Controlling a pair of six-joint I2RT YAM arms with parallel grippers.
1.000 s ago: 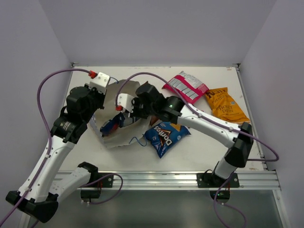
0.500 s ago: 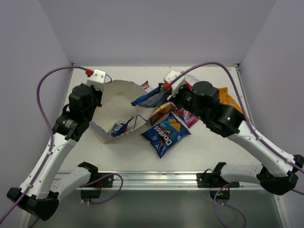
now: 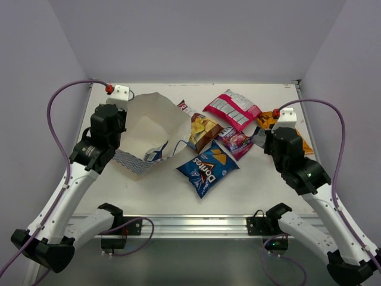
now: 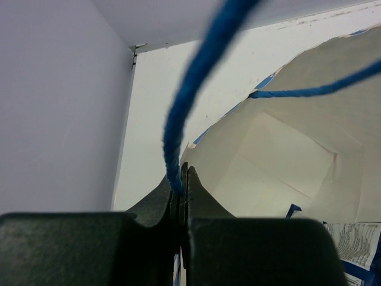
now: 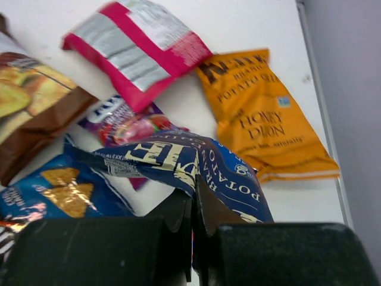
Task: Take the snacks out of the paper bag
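The cream paper bag (image 3: 149, 125) lies on its side at the left, mouth gaping toward the middle. My left gripper (image 3: 125, 108) (image 4: 181, 179) is shut on its blue string handle (image 4: 178, 119) at the rim. A small blue-white packet (image 3: 156, 154) shows inside the mouth. My right gripper (image 3: 264, 136) (image 5: 193, 185) is shut on the dark blue packet (image 5: 196, 161), held well above the table. On the table lie the blue Doritos (image 3: 207, 170), brown-red chips (image 3: 202, 131), pink-white striped packet (image 3: 233, 109), magenta candy (image 3: 235, 141) and orange-yellow chips (image 5: 265, 119).
The red-marked end of the brown-red chips lies beside the bag's rim. Walls close in the white table (image 3: 262, 185) at the left, back and right. The right arm partly covers the orange-yellow chips in the top view.
My right arm has pulled out of the bag and swung right with the dark blue packet. The brown-red chips now lie beside the Doritos. The left gripper keeps its hold on the bag.
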